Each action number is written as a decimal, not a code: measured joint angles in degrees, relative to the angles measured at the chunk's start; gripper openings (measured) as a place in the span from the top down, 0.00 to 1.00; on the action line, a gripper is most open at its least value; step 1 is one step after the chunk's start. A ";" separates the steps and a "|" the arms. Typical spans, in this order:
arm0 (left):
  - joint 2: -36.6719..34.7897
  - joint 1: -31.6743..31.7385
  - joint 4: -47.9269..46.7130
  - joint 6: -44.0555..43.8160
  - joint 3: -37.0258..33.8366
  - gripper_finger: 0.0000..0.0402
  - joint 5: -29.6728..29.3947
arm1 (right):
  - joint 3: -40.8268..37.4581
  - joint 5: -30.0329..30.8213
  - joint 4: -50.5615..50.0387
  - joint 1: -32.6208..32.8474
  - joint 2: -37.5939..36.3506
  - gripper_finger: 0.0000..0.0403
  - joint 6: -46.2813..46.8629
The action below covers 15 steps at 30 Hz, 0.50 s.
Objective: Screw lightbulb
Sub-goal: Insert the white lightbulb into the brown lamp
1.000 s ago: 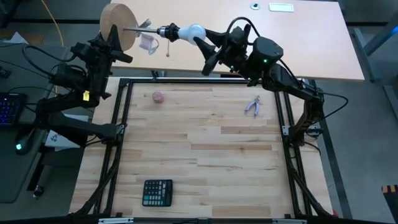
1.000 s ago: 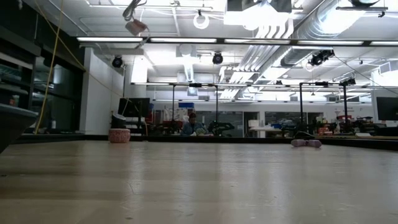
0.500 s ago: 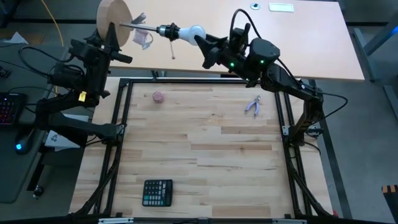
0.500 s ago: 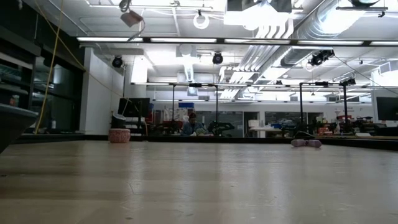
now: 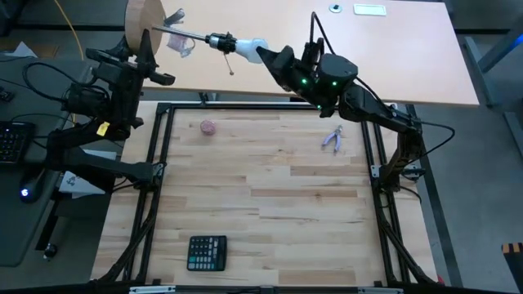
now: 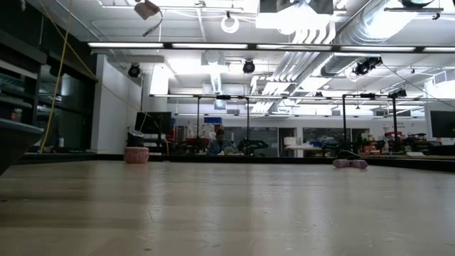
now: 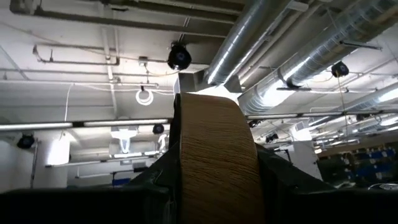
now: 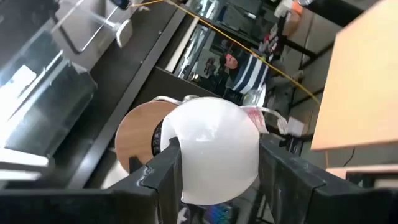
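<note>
Seen from above, both arms are raised over the far edge of the worktop (image 5: pixel 270 196), near the top of the frame. Your right gripper (image 5: pixel 263 55), top centre, is closed on the bulb (image 5: pixel 248 47) — its fingers (image 8: pixel 163 168) press the white glass on both sides, as the right wrist view shows. The bulb's metal base points toward the upper left and sits at, or already in, the black socket (image 5: pixel 219 39); you cannot tell how far the thread has gone in.

Your left gripper (image 5: pixel 140 51), upper left, clamps the wooden disc (image 5: pixel 139 20) by its edge, holding it on its side so the socket stem faces the bulb. The lamp's bundled cord hangs near the stem.

Lower on the worktop lie pliers (image 5: pixel 333 139) at right, a small pink object (image 5: pixel 207 126) at left, and a calculator (image 5: pixel 206 252) at the bottom.

The bulb is probably light, smooth and fragile — thin glass that could slip or crack. Hold it at its widest part with modest pressure, and keep it in line with the socket while turning.
</note>
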 joint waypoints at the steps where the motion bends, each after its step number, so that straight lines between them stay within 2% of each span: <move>1: 0.00 0.00 0.00 1.15 0.00 0.71 0.19 | 0.00 0.14 -0.10 0.00 0.03 0.56 1.60; 8: 0.00 -0.08 -0.06 8.98 0.00 0.71 1.33 | -0.09 1.87 -0.09 -0.04 0.24 0.56 12.08; 15: -0.04 -0.09 -0.31 7.24 -0.05 0.71 1.26 | -0.09 2.95 -0.55 0.04 0.15 0.56 12.21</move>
